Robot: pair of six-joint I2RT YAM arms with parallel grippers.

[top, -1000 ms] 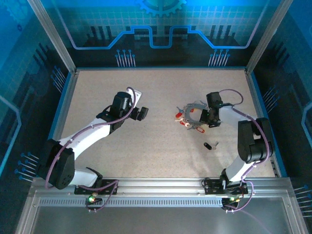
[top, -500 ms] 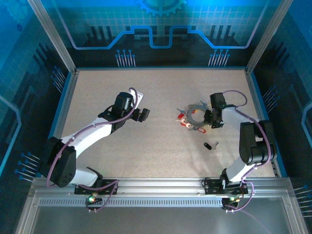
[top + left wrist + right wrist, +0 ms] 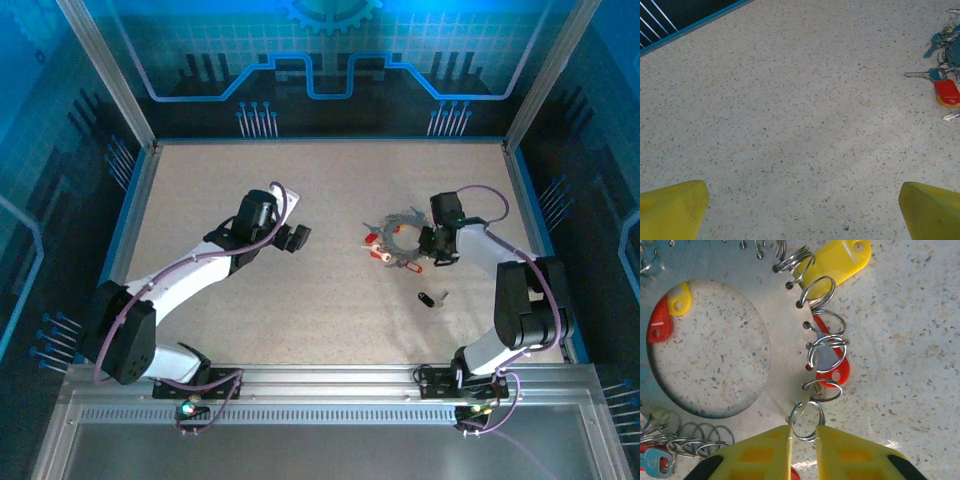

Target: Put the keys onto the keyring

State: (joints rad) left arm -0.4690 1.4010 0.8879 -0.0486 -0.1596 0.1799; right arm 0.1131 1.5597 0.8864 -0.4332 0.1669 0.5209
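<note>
The keyring (image 3: 388, 241) lies right of the table's middle. Up close it is a grey metal ring-shaped plate (image 3: 782, 325) with several small silvery split rings along its rim, carrying red (image 3: 834, 376) and yellow tags (image 3: 837, 260) and keys (image 3: 655, 462). My right gripper (image 3: 803, 432) is at the plate's edge, its yellow fingertips (image 3: 765, 450) a narrow gap apart with one split ring (image 3: 807, 419) lying in the gap. A loose black-headed key (image 3: 428, 299) lies nearer the front. My left gripper (image 3: 297, 238) is wide open over bare table, left of the keyring's blue key (image 3: 935, 75) and red tag (image 3: 946, 91).
The speckled tabletop (image 3: 300, 180) has a blue raised rim (image 3: 130, 215) and metal posts at its corners. A second small silvery piece (image 3: 443, 294) lies beside the black-headed key.
My right gripper's jaws went from shut to slightly apart and it shifted a little to the right, the keyring with it. The left gripper crept to the right, still open.
</note>
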